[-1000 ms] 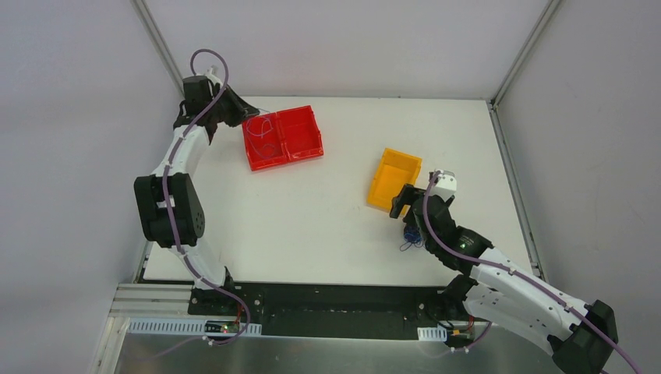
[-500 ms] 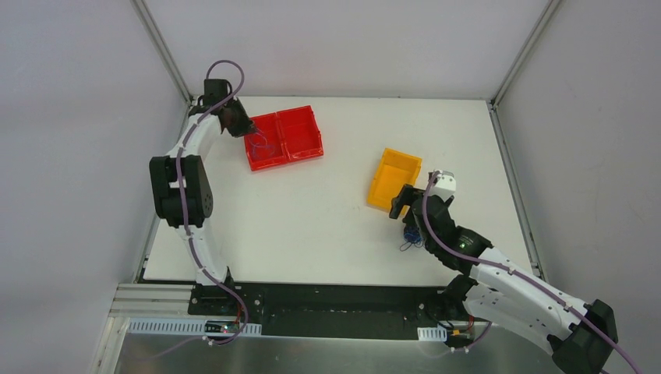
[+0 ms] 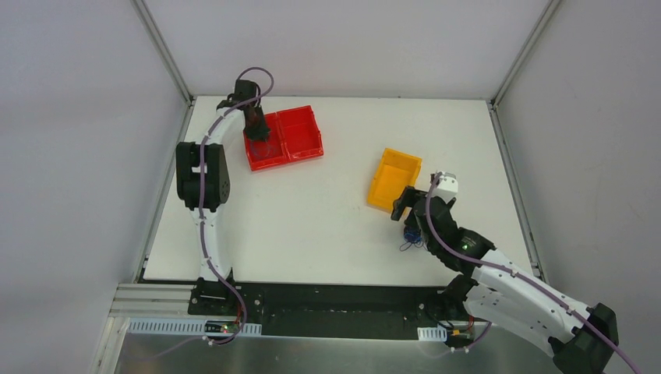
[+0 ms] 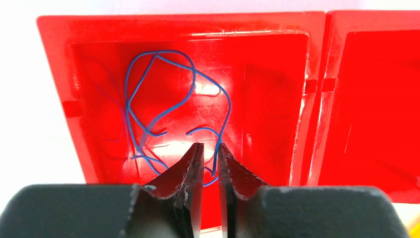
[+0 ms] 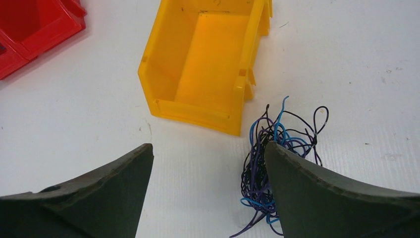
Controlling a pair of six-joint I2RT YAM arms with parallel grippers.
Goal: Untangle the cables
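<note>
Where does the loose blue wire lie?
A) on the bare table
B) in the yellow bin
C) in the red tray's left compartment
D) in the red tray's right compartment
C: the left wrist view shows the blue wire looped inside the left compartment of the red tray.

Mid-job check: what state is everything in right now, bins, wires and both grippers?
Red bin: upright; right half empty.
Yellow bin: upright, empty.
Blue wire: loose, lying in the red bin's left half.
Tangle: knotted, on the table beside the yellow bin.
Left gripper: almost shut over the blue wire, a slit between the jaws; grip unclear.
Right gripper: wide open, holding nothing, beside the tangle.
</note>
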